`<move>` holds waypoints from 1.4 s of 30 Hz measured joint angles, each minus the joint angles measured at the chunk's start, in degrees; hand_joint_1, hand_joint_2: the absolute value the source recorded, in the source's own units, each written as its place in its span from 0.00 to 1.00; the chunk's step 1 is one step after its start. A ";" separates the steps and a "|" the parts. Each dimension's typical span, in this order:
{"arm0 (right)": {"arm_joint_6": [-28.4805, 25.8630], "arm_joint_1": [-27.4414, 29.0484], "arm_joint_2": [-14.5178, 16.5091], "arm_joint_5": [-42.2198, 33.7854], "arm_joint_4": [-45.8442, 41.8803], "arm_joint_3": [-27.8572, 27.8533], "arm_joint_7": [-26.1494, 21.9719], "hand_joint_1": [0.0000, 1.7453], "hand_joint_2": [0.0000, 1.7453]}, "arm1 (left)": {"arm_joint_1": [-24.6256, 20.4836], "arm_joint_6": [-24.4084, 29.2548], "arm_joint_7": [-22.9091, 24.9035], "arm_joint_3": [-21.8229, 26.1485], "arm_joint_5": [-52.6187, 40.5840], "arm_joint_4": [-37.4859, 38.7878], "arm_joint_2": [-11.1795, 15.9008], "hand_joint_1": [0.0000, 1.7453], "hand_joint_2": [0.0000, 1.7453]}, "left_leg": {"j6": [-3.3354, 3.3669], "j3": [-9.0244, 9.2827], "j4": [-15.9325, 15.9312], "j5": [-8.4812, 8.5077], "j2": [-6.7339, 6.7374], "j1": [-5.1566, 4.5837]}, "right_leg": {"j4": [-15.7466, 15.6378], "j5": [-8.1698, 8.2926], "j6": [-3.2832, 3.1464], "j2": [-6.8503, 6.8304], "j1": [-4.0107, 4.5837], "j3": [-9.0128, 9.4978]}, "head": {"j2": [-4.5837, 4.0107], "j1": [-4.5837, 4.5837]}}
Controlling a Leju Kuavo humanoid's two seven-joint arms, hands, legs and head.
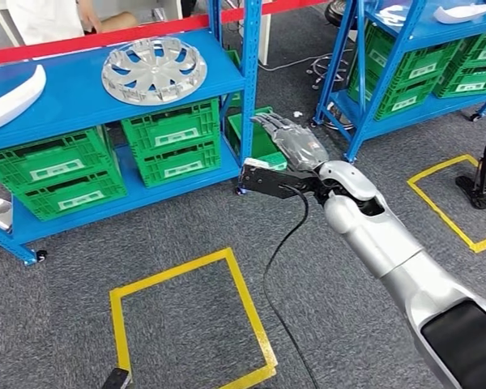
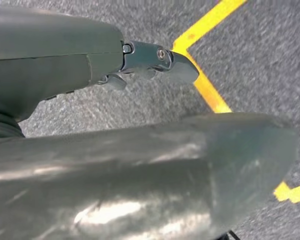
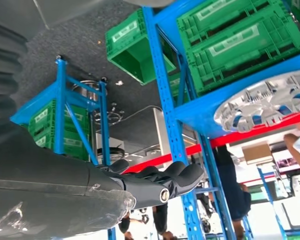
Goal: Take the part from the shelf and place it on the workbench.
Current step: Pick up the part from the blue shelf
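Note:
A silver wheel cover point(image 1: 154, 70) lies flat on the top level of the blue shelf point(image 1: 75, 97). A white curved part point(image 1: 11, 97) lies on the same level at its left end. My right hand point(image 1: 289, 139) is stretched forward, fingers straight and apart, empty. It hovers beside the shelf's right post, lower than the wheel cover and to its right. The right wrist view has that hand point(image 3: 156, 182) with the wheel cover point(image 3: 265, 100) well beyond its fingertips. My left hand point(image 2: 148, 165) hangs over the grey floor and holds nothing.
Green crates point(image 1: 173, 142) fill the shelf's lower levels. A second blue shelf point(image 1: 411, 65) with more crates stands at the right. A yellow tape square point(image 1: 191, 316) marks the floor, and a black cable point(image 1: 277, 267) trails from my right wrist. A person point(image 1: 63, 16) sits behind the shelf.

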 joint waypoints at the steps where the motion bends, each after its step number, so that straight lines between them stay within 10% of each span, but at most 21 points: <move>1: 0.19 -0.30 0.02 0.00 0.15 0.05 -0.01 0.00 1.00 | -0.06 -0.07 0.00 0.00 -0.01 0.02 -0.04 0.00 0.00 | -0.10 0.36 0.03 -0.37 -0.04 -0.21 | -3.86 1.84 -0.68 -0.10 0.41 1.66 | 0.00 -0.03; 7: 1.27 -1.43 0.41 -0.38 0.92 0.22 -0.21 0.00 1.00 | -0.25 -0.15 0.03 0.00 -0.48 0.09 0.01 0.00 0.00 | -1.60 0.23 1.34 -2.35 0.13 -0.39 | -8.59 2.66 -1.72 -0.38 0.55 4.23 | 0.00 -0.16; 11: 1.41 -1.67 0.88 -0.42 1.34 0.33 -0.27 0.00 1.00 | -0.30 -0.15 0.04 0.00 -0.56 0.09 0.02 0.00 0.00 | -2.71 -7.80 15.11 -7.97 0.18 0.08 | -8.94 2.13 -1.93 -0.38 0.06 4.87 | 0.00 -0.34; 13: 1.43 -1.43 1.01 -0.48 1.64 0.42 -0.27 0.00 1.00 | -0.18 -0.15 0.11 0.00 -0.68 0.09 0.04 0.00 0.00 | -3.12 -9.56 16.55 -6.32 0.19 0.38 | -8.91 1.58 -1.66 -0.34 -0.16 5.48 | -0.01 -0.34; 16: 1.42 -1.49 1.18 -0.65 1.90 0.49 -0.26 0.00 1.00 | -0.17 -0.16 0.31 0.00 -0.84 0.14 0.02 0.00 0.00 | -4.11 -5.32 5.74 1.23 0.47 1.10 | -8.68 0.28 -0.49 -0.26 -0.63 6.88 | 0.00 -0.48; 18: 1.39 -1.74 1.25 -1.17 1.98 0.51 0.01 0.00 1.00 | -0.24 -0.20 0.38 0.00 -0.86 0.23 -0.09 0.00 0.00 | -3.70 -2.89 0.40 2.73 0.43 1.39 | -8.68 -0.56 0.35 -0.10 -0.63 7.44 | 0.00 -0.67; 22: 1.04 -1.72 1.08 -3.01 2.19 0.24 0.83 0.00 1.00 | -0.23 -0.04 0.45 0.02 -1.15 0.27 -0.10 0.00 0.00 | -1.24 -1.67 -0.54 1.74 0.19 1.41 | -7.38 -1.28 1.63 -0.05 -0.79 7.63 | 0.00 -0.30; 26: 0.63 -1.21 0.76 -4.31 2.30 -0.24 0.85 0.00 1.00 | -0.20 0.01 0.52 0.02 -1.57 0.27 -0.09 0.00 0.00 | -0.20 -0.41 -0.54 0.75 0.12 1.11 | 6.27 -6.59 2.14 -0.13 -0.81 -0.45 | 0.00 0.22; 28: 0.62 -0.73 0.65 -4.44 2.34 -0.29 0.86 0.00 1.00 | -0.06 0.01 0.57 0.02 -1.66 0.27 -0.10 0.00 0.00 | -0.06 0.37 -0.54 0.07 0.07 0.79 | 8.85 -6.07 1.83 -0.13 -0.74 -3.29 | 0.00 0.35; 32: 0.60 -0.59 0.49 -4.51 2.34 -0.38 0.85 0.00 1.00 | -0.08 -0.02 0.61 0.03 -1.69 0.30 -0.18 0.00 0.00 | -0.35 2.64 -0.60 -1.59 -0.05 0.30 | -5.57 2.64 -0.08 -0.15 0.27 1.73 | 0.00 0.40; 37: 0.49 -0.65 0.38 -4.57 2.34 -0.57 0.84 0.00 1.00 | -0.11 -0.04 0.69 0.02 -1.72 0.33 -0.21 0.00 0.00 | -2.00 3.22 0.31 -2.40 0.05 0.16 | -9.40 3.38 -1.71 -0.13 0.46 4.40 | -0.01 0.29; 42: 0.47 -0.44 0.36 -4.56 2.34 -0.79 0.79 0.00 1.00 | -0.24 -0.04 0.70 0.02 -1.70 0.33 -0.14 0.00 0.00 | -3.06 -6.39 15.04 -8.32 0.12 0.35 | -9.55 2.45 -2.20 -0.06 0.17 5.43 | 0.00 -0.05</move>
